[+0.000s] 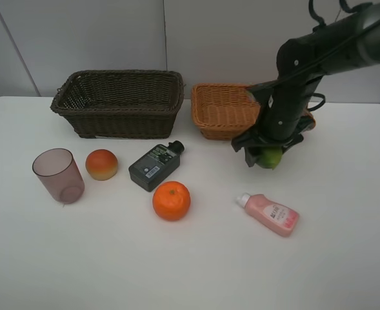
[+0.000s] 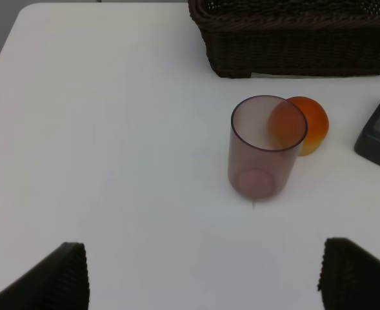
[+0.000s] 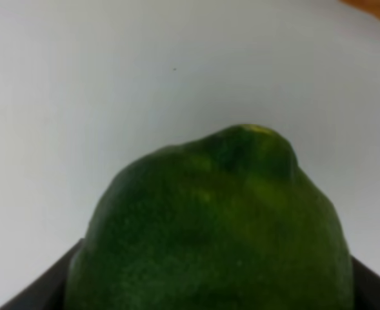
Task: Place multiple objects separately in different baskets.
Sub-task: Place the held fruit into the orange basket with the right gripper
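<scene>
Right gripper (image 1: 266,154): my jaws clamped on the lime (image 1: 271,157), held just outside tan basket (image 1: 209,119), at my 11 o'clock. Best lift above rim, centre over it, release low. Left gripper (image 2: 202,278): jaws wide apart.

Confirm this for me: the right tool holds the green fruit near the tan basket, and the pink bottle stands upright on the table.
Wrong on one point: the pink bottle lies on its side on the table, not upright, as the exterior high view shows. The right tool does hold the green fruit near the tan basket.
</scene>
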Available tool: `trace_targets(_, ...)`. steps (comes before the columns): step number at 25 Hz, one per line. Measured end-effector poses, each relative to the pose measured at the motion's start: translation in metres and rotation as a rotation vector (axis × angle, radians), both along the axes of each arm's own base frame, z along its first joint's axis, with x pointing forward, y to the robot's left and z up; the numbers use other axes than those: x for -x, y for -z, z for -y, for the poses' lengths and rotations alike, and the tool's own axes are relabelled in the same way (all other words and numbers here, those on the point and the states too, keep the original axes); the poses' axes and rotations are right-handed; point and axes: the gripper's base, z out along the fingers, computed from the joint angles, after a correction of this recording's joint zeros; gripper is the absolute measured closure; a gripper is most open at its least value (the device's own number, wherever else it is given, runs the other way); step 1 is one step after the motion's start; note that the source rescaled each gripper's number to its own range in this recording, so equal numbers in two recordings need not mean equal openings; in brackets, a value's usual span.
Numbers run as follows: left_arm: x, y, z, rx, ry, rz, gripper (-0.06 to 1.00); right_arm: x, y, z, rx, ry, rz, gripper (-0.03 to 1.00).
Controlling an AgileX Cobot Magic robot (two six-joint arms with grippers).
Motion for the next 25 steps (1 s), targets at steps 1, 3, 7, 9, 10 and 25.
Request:
trace_targets(1, 0.0, 0.0, 0.0, 0.0, 0.0, 0.0, 0.02, 0.002, -0.009, 0.001, -0.006, 0.001, 0.016, 0.66)
trace_targets(3, 0.0, 0.0, 0.0, 0.0, 0.0, 0.0, 0.02, 0.005, -0.026, 0.002, -0.02, 0.003, 0.05, 0.66)
trace_targets(7, 0.0, 0.0, 0.0, 0.0, 0.0, 0.0, 0.02, 0.012, -0.055, 0.005, -0.05, 0.004, 0.119, 0.66)
trace_targets(9, 0.0, 0.0, 0.0, 0.0, 0.0, 0.0, 0.02, 0.012, -0.062, 0.006, -0.055, 0.006, 0.132, 0.67)
trace_targets(10, 0.0, 0.0, 0.0, 0.0, 0.0, 0.0, 0.02, 0.011, -0.065, 0.006, -0.055, 0.007, 0.135, 0.67)
trace_targets(25, 0.0, 0.0, 0.0, 0.0, 0.0, 0.0, 0.02, -0.066, -0.117, 0.014, -0.031, 0.068, 0.334, 0.67)
